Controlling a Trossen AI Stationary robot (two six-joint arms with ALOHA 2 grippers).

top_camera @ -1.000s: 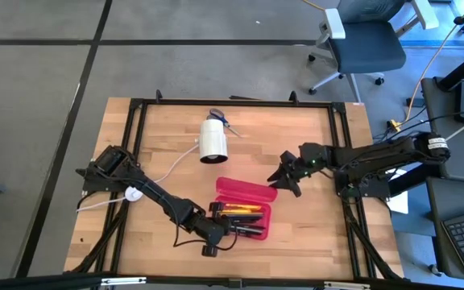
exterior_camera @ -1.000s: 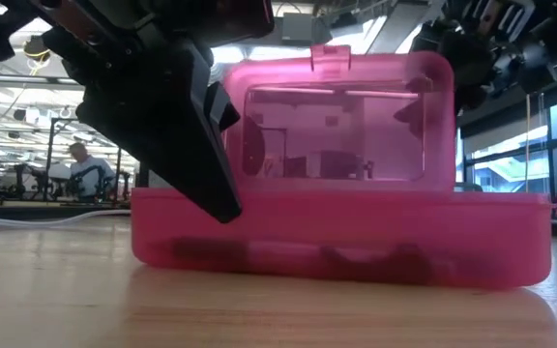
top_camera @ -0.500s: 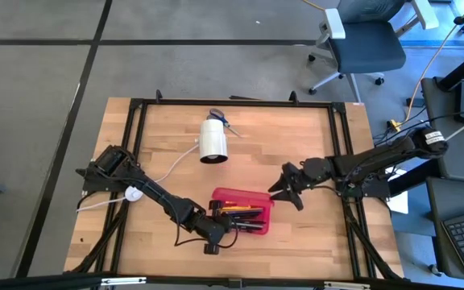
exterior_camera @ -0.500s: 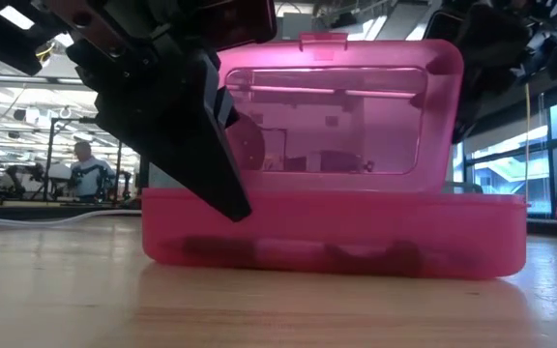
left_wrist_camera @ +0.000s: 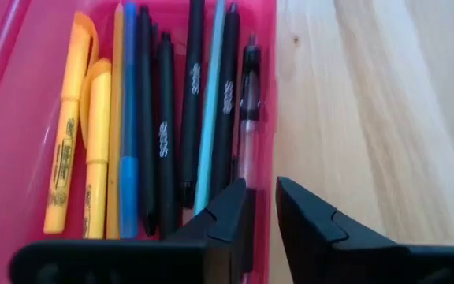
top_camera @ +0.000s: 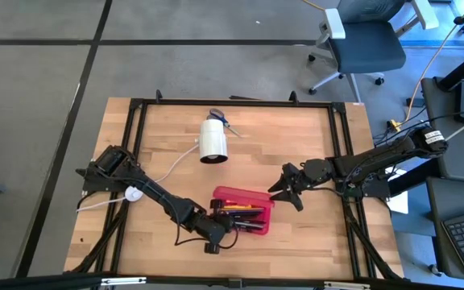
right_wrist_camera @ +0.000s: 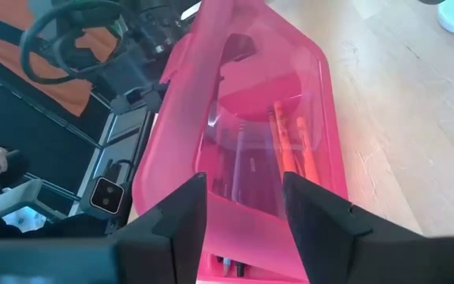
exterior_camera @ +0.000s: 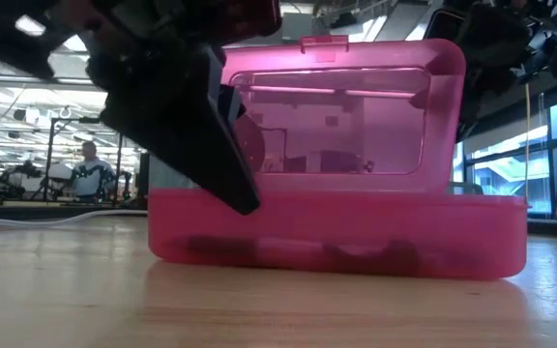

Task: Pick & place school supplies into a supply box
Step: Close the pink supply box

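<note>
The supply box (top_camera: 246, 224) is translucent pink and lies near the table's front middle. Its hinged lid (top_camera: 244, 196) stands tilted up along the far side. Inside lie the school supplies (left_wrist_camera: 164, 126): yellow, black and blue pens, side by side. My left gripper (left_wrist_camera: 262, 207) is at the box's left near corner, slightly open, one finger inside the near long wall (left_wrist_camera: 272, 118) and one outside. My right gripper (right_wrist_camera: 243, 213) is open at the lid's right end, reaching in from the table's right. My left gripper straddles the box's near long wall (left_wrist_camera: 271, 177) at its left end, slanting down from the table's left. I cannot tell whether either finger touches the wall. My right gripper has the lid's right short end (right_wrist_camera: 247, 225) between its two open fingers, coming nearly level from the table's right. The lid stands tilted up over the box. I cannot tell whether the fingers press on it.
A white cylinder (top_camera: 213, 139) with a white cable (top_camera: 167, 165) lies at the far middle of the table, a small blue thing (top_camera: 218, 119) beside it. Bare wood lies on every side of the box. A black frame (top_camera: 135, 161) runs along the table's edges.
My right gripper has swung toward the table's near edge, against the lid's right end. The lid has gone from leaning back to standing more upright. The box still lies at about the same angle to the front edge.
</note>
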